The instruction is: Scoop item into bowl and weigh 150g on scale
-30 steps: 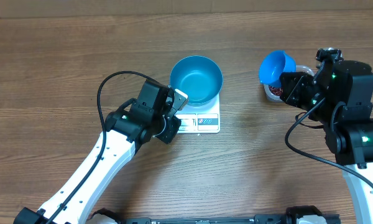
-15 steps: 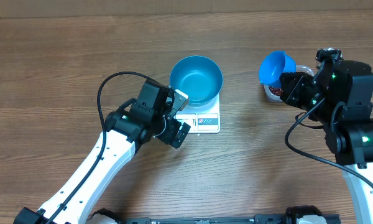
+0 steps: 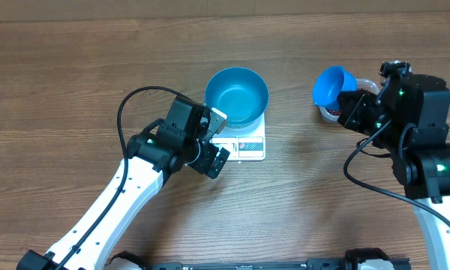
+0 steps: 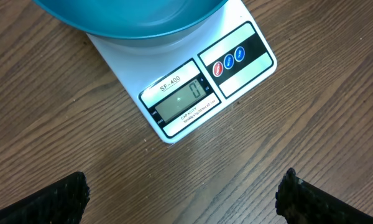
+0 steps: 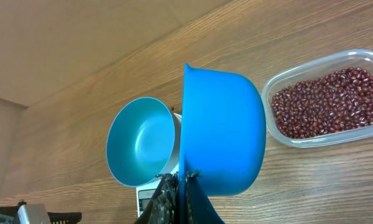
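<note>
Blue bowl [image 3: 236, 97], white scale [image 3: 244, 144], maroon beans [image 5: 326, 102]

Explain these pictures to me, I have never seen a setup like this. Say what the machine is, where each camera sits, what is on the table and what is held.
These are two robot arms at a wooden table. One picture looks down from above; the other two come from a camera on each wrist. A white scale, reading zero, carries an empty blue bowl. The left gripper hovers open by the scale's front, holding nothing. The right gripper is shut on a blue scoop, near a clear tub of red-brown beans.
</note>
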Motion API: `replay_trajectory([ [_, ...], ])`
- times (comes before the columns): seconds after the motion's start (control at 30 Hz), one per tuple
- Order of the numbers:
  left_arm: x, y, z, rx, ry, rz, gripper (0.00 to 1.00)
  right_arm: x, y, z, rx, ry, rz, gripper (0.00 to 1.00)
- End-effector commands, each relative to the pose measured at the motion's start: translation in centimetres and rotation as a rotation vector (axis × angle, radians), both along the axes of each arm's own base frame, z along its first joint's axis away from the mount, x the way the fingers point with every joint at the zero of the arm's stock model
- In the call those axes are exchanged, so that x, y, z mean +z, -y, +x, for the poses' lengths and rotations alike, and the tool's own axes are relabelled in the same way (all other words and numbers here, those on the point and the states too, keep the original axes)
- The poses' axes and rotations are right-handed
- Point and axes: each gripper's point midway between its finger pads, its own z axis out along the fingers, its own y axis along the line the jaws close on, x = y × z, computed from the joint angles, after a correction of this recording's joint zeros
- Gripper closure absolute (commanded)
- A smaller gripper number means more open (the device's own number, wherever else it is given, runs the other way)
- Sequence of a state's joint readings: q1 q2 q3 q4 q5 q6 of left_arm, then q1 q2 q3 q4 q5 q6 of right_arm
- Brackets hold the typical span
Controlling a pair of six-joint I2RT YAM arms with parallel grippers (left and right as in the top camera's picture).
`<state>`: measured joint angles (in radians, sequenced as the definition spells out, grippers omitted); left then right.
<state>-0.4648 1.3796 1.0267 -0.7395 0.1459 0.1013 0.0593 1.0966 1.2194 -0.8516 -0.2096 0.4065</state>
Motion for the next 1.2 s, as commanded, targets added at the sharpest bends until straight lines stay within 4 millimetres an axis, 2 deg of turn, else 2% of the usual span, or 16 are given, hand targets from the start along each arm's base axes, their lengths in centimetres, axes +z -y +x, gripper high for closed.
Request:
replay_trajectory([
  [0.0,-0.4,0.0,-0.2,0.001,-0.016,0.002,0.00,2.0,0.3,-0.1,-0.002,0.060,-0.014,0.96],
  [0.3,-0.8,-0.4,-0.9,-0.032,-0.034,0.029,0.01,1.7,0.3,-0.3,0.000,0.044,-0.017,0.96],
  [0.37,-0.8,0.0,-1.5,-0.115,-0.031,0.028,0.00,1.5,0.3,-0.4,0.000,0.035,-0.018,0.96],
  [0.5,-0.7,-0.1,-1.8,-0.163,-0.015,0.028,0.01,1.5,0.3,-0.4,0.000,0.034,-0.018,0.96],
  [0.77,-2.5,-1.2,-2.9,-0.143,-0.014,-0.028,0.00,1.5,0.3,-0.4,0.000,0.034,-0.018,0.96],
  [1.0,-0.9,-1.2,-2.6,-0.133,0.079,-0.058,0.00,1.5,0.3,-0.4,0.000,0.035,-0.017,0.96],
  [1.17,0.1,-1.6,-3.6,-0.115,0.076,-0.068,0.00,1.5,0.3,-0.4,0.000,0.035,-0.018,0.96],
])
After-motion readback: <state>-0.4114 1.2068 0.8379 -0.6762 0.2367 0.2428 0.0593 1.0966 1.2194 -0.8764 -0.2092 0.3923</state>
